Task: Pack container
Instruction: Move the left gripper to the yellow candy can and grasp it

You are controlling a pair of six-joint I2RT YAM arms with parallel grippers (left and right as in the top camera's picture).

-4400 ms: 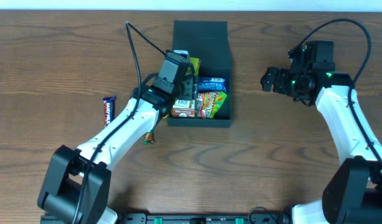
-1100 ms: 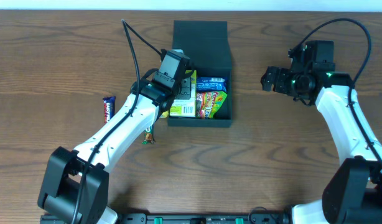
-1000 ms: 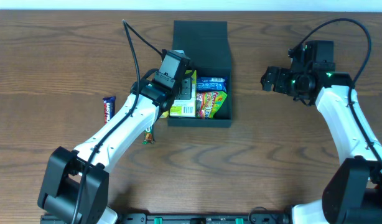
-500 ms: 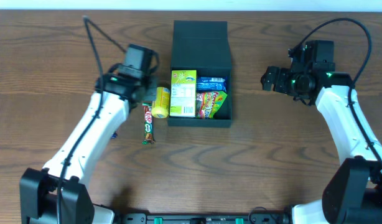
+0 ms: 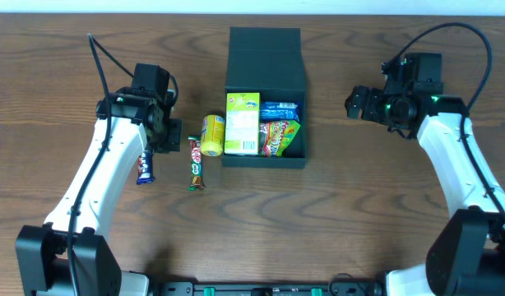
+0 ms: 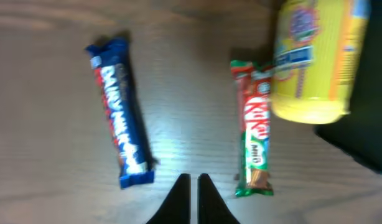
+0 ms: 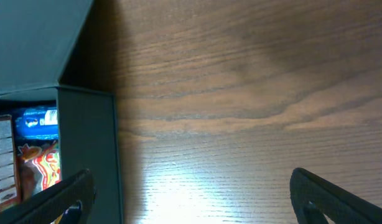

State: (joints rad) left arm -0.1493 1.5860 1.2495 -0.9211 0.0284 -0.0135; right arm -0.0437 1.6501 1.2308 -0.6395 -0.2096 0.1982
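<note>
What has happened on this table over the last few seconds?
The left tool pulled out of the dark teal-green rectangular box and swung left. Shut and empty, it now hangs over the wooden table by a blue chocolate bar. A yellow-green carton it covered lies exposed inside the box. The right tool stayed open, apart to the right.

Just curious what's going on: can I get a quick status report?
Left hand shut, empty. Right hand open. Container open, partly packed. KitKat, Dairy Milk bar, yellow tube outside it.

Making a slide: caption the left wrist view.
Shut left gripper poised between Dairy Milk bar and KitKat; yellow canister beside KitKat.
</note>
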